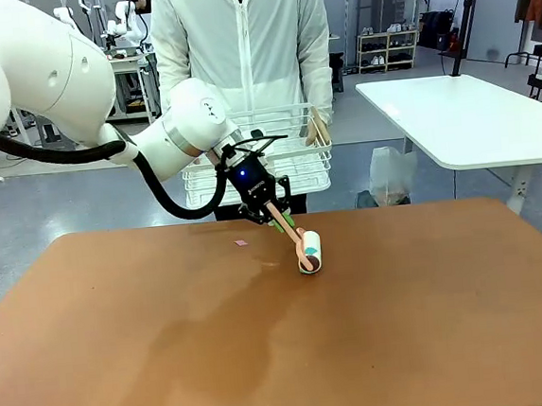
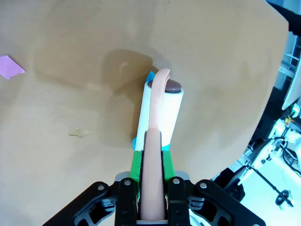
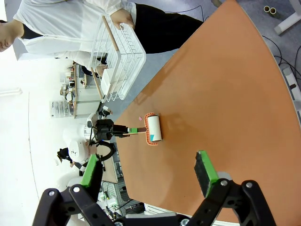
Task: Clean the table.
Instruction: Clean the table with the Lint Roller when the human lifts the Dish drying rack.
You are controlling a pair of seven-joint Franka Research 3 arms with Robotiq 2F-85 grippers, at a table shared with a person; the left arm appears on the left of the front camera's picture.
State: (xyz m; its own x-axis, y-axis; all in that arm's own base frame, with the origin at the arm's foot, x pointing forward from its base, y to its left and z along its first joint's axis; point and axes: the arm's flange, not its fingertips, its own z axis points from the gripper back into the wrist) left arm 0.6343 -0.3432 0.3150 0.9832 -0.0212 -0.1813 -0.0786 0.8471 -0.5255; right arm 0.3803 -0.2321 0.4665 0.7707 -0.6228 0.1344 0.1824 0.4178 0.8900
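My left gripper [image 1: 273, 208] [image 2: 152, 160] is shut on the pink handle of a white lint roller [image 1: 309, 251] [image 2: 162, 113]. The roller's drum rests on the reddish-brown table [image 1: 405, 324] [image 2: 211, 56] near its far middle. A small pink scrap [image 1: 241, 243] [image 2: 9, 67] lies on the table to the left of the roller, and a pale crumb [image 2: 79, 133] lies closer to it. My right gripper [image 3: 148, 172] hangs open high over the table [image 3: 211, 84] with nothing between its fingers, and from there I see the lint roller [image 3: 153, 128] farther off.
A person in a white jacket stands at the far side holding a white wire basket [image 1: 257, 157] [image 3: 117, 56] above the table's far edge. A smaller white table [image 1: 472, 114] stands at the back right, with a plastic bag [image 1: 389, 174] on the floor beside it.
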